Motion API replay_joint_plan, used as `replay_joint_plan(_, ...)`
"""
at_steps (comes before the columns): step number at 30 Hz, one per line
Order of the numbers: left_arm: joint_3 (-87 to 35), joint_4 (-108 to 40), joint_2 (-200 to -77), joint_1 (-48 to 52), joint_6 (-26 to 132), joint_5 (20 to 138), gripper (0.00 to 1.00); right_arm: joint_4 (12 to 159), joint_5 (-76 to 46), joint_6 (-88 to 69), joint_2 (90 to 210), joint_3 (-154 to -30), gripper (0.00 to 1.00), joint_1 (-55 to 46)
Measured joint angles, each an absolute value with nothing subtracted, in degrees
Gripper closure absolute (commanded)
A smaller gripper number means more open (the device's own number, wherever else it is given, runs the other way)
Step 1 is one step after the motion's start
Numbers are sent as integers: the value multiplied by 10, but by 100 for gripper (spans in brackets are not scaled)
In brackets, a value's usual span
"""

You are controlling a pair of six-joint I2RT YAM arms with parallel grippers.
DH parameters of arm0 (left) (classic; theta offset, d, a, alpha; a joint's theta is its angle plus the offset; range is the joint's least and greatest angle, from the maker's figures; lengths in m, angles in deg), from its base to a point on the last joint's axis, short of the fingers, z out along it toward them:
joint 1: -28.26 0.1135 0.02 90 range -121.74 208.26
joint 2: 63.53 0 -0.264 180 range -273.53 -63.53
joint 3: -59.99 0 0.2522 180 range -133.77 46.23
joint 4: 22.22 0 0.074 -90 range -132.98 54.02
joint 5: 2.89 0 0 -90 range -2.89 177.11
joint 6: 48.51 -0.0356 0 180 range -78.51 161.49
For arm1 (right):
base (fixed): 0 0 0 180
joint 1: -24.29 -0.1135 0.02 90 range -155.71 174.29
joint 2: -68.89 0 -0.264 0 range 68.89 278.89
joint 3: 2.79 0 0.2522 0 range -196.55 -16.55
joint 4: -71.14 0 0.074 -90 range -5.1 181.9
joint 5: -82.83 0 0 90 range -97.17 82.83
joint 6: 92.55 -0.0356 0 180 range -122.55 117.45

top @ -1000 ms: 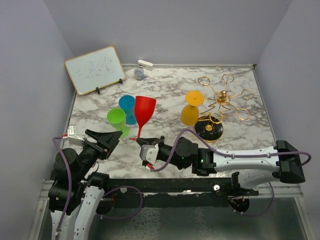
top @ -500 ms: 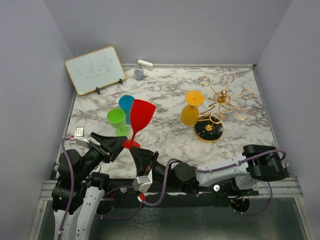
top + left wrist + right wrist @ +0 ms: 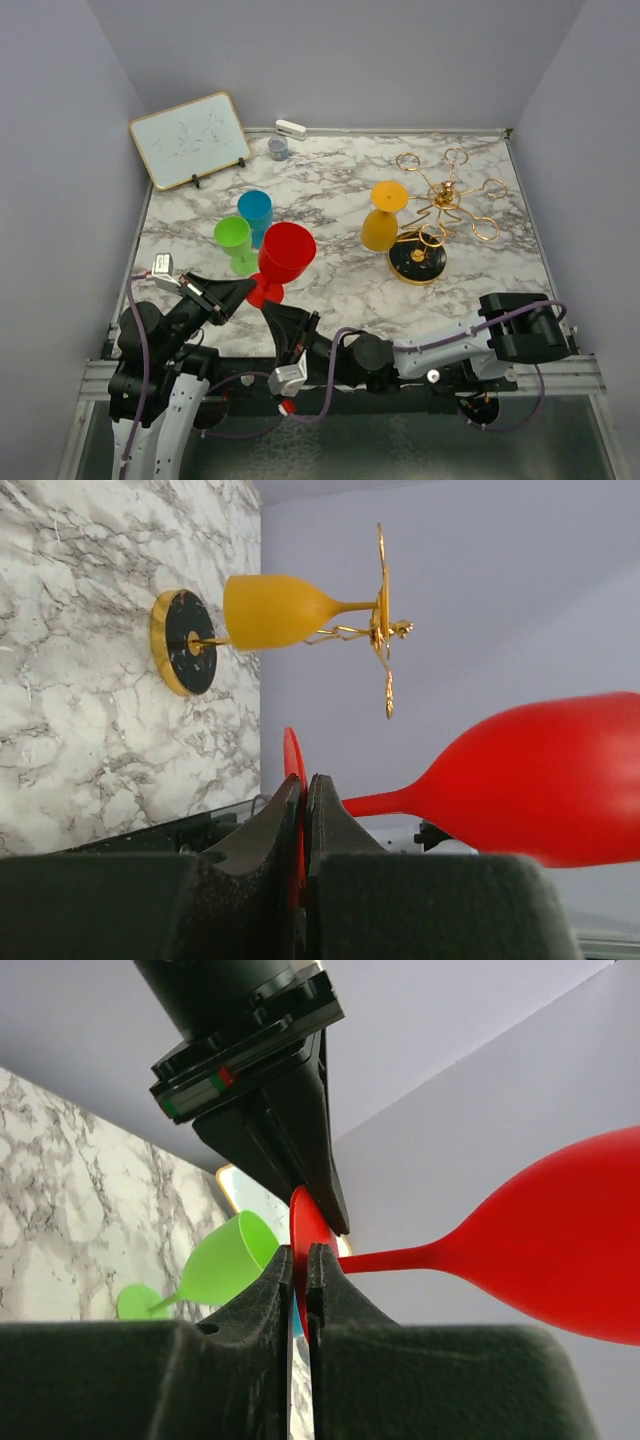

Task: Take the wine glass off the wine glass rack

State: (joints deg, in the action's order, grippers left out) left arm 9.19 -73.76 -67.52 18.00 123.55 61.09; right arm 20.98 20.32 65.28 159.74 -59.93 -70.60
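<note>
The red wine glass (image 3: 287,252) is held up over the front of the marble table (image 3: 330,275) (grey and white swirls), well apart from the gold wine glass rack (image 3: 445,200). The left hand (image 3: 243,290) and right hand (image 3: 272,312) both pinch its round foot. Plain pale walls (image 3: 400,60) stand around.

The left arm (image 3: 150,338) and right arm (image 3: 440,350) are showing black joints, white shells and purple cables (image 3: 141,352). Their matte black fingers (image 3: 250,845) are looking grainy; red and green marks (image 3: 205,1088) are dotting one housing.
</note>
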Motion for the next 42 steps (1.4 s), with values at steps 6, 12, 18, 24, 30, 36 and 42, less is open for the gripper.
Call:
replay_joint_plan(6, 92, -742, -667, 180, 1233, 610, 100, 207, 236, 651, 1591, -590, 48, -710)
replay_joint_plan(12, 78, -775, -654, 179, 1213, 644, 100, 322, 315, 598, 1493, -575, 47, -744)
replay_joint_plan(18, 23, -864, -645, 179, 1169, 739, 100, 647, 342, 384, 1348, -665, 46, -755)
replay_joint_plan(24, -28, -911, -641, 179, 1135, 817, 100, 898, 393, 194, 1321, -799, 48, -744)
replay_joint_plan(30, -39, -938, -641, 180, 1115, 851, 100, 1062, 336, 81, 1379, -945, 50, -620)
replay_joint_plan(36, -40, -957, -641, 180, 1105, 862, 100, 1177, 182, 10, 1482, -1188, 52, -476)
replay_joint_plan(42, -40, -959, -641, 181, 1094, 863, 100, 1261, -119, -76, 1620, -1426, 55, -252)
